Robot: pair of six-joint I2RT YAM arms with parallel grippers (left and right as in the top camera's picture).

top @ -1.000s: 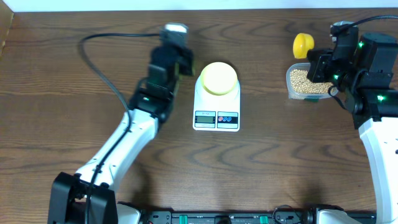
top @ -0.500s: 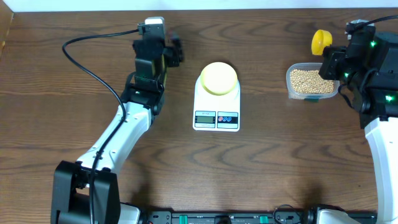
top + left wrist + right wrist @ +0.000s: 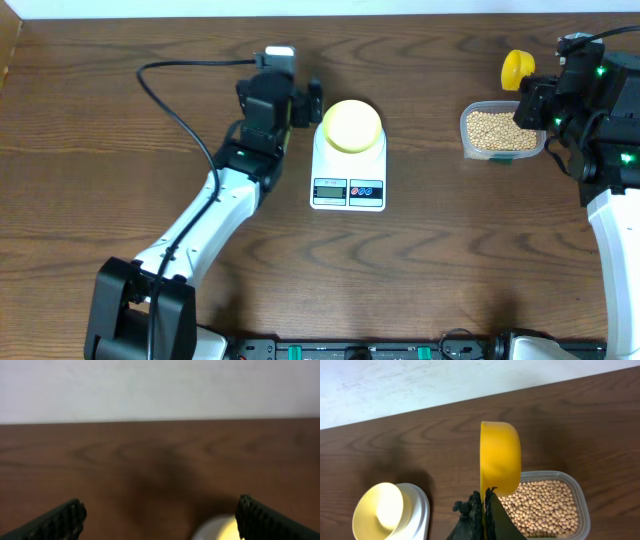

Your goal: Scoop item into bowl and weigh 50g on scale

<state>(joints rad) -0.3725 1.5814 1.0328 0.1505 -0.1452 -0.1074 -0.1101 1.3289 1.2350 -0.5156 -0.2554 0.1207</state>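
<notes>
Currently the left gripper (image 3: pixel 159 519) is seen wide open, nothing held. Its black fingers (image 3: pixel 59 521) are set far apart at the bottom corners of the left wrist view, with bare table (image 3: pixel 450 270) between them. From overhead it is moving just beside the left side of the bowl (image 3: pixel 350 125); contact cannot be confirmed. A sliver of the bowl rim is caught by the left wrist view, low and just inside the right finger.

The right gripper (image 3: pixel 483 502) is clamped shut on the yellow scoop (image 3: pixel 500 457). The scoop is held edge-on and upright, gripped at its lower end. Whether anything is in the scoop cannot be told. It is held above the far left part of the clear container (image 3: pixel 580 495), at the right side of the table.

The beans (image 3: pixel 545 507) are all seen inside the clear container, filling it in an even layer. None are seen in the bowl or on the table.

The pale yellow bowl is seated upright on the platform of the white scale (image 3: pixel 348 185), near the table centre and well apart from the container. The bowl interior looks empty in the right wrist view. The scale's display and two buttons are faced toward the robot base; the reading is too small to be made out.
</notes>
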